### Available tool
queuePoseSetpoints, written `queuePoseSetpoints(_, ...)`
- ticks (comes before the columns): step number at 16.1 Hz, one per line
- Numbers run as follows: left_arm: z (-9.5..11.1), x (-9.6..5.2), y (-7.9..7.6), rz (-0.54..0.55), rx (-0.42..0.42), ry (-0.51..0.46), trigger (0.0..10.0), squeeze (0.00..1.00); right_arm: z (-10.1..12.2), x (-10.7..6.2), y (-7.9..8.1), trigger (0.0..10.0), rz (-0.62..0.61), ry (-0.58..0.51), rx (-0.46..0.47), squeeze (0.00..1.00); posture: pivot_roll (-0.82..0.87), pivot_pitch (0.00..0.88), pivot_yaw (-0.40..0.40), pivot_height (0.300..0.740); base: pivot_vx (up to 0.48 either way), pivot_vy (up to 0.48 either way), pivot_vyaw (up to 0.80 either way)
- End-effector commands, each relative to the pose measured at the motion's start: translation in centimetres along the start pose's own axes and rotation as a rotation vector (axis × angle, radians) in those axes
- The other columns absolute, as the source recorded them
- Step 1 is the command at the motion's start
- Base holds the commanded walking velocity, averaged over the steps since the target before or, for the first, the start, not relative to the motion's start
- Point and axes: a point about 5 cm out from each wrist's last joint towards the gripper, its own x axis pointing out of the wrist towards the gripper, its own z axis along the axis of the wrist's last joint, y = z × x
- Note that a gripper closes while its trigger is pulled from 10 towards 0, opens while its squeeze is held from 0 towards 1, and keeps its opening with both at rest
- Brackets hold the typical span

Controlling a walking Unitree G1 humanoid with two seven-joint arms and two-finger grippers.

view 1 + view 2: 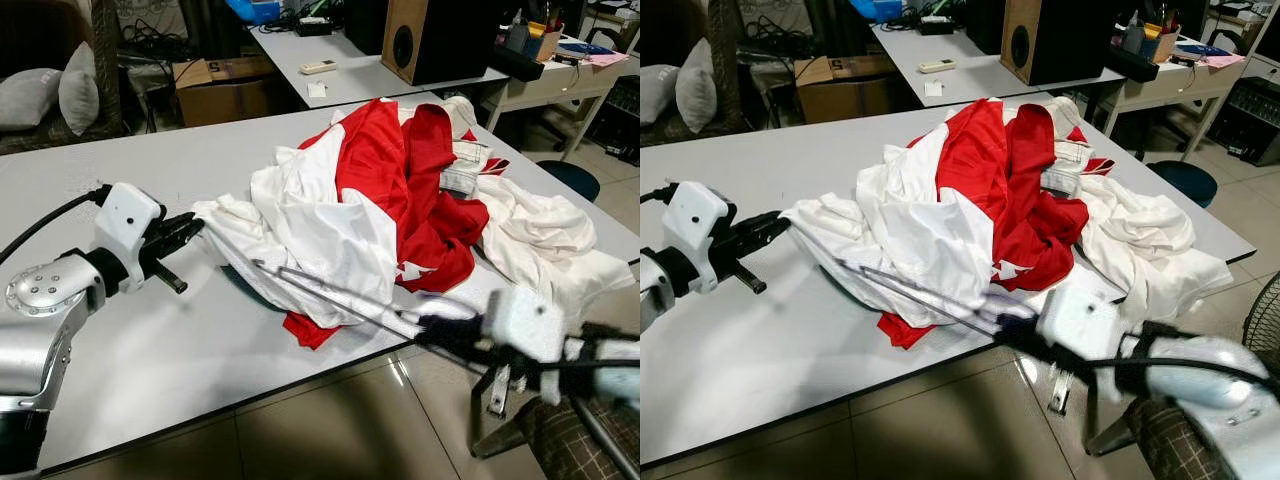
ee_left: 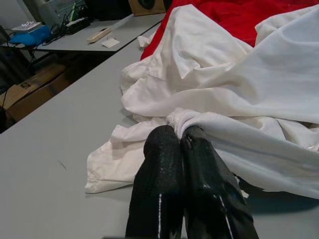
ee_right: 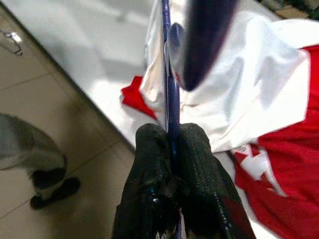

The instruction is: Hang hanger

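A heap of white clothes [image 1: 300, 215] and red clothes [image 1: 400, 170] lies on the grey table [image 1: 150, 340]. A thin wire hanger [image 1: 330, 292] is held out over the heap's near side, in front of the white cloth. My right gripper [image 1: 425, 328] is shut on the hanger's end at the table's front edge; in the right wrist view the hanger [image 3: 172, 99] runs out from between the right gripper [image 3: 172, 130] pads. My left gripper [image 1: 195, 230] is shut on the white garment's left edge, and the left wrist view shows that left gripper [image 2: 179, 135] pinching a fold of white cloth [image 2: 224, 89].
Behind the table stands a second desk [image 1: 350, 80] with a wooden speaker [image 1: 440, 40] and a remote. A cardboard box [image 1: 225, 90] and grey cushions [image 1: 60, 90] are at back left. A blue stool [image 1: 568, 178] is at right. Tiled floor [image 1: 330, 420] lies below the front edge.
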Motion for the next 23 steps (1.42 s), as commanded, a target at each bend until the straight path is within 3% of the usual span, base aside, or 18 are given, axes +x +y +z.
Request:
queuePoseSetpoints(1, 0.3, 0.2, 0.1, 0.006, 0.019, -0.002, 0.0, 0.00, 0.4, -0.3, -0.4, 10.0, -0.021, -0.009, -0.003, 0.00, 0.01, 0.000, 0.027, 0.740, 0.000, 0.000, 0.00)
queuePoseSetpoints(3, 0.1, 0.2, 0.0, 0.001, 0.020, 0.004, 0.0, 0.00, 0.1, -0.7, -1.0, 10.0, -0.048, 0.003, 0.005, 0.00, 0.01, 0.000, 0.026, 0.740, 0.000, 0.000, 0.00)
queuePoseSetpoints(5, 0.3, 0.2, 0.0, -0.001, 0.020, -0.004, 0.0, 0.00, -1.4, -1.2, -1.3, 10.0, -0.062, 0.105, 0.025, 0.00, 0.01, 0.000, 0.024, 0.740, 0.000, 0.000, 0.00)
queuePoseSetpoints(9, 1.4, 0.5, -0.8, -0.037, 0.023, -0.047, 0.0, 0.00, -2.4, 0.1, -0.4, 10.0, -0.016, 0.154, 0.069, 0.00, 0.02, 0.000, 0.014, 0.740, 0.000, 0.000, 0.00)
queuePoseSetpoints(18, 2.6, 1.1, -1.6, -0.066, 0.053, -0.073, 0.0, 0.00, -2.0, 1.1, 0.1, 10.0, 0.037, 0.170, 0.072, 0.00, 0.02, 0.000, 0.008, 0.740, 0.000, 0.000, 0.00)
queuePoseSetpoints(23, 4.3, 1.4, -1.9, -0.075, 0.092, -0.108, 0.0, 0.00, -2.4, 1.2, -0.5, 10.0, 0.047, 0.250, 0.032, 0.00, 0.02, 0.000, -0.009, 0.740, 0.000, 0.000, 0.00)
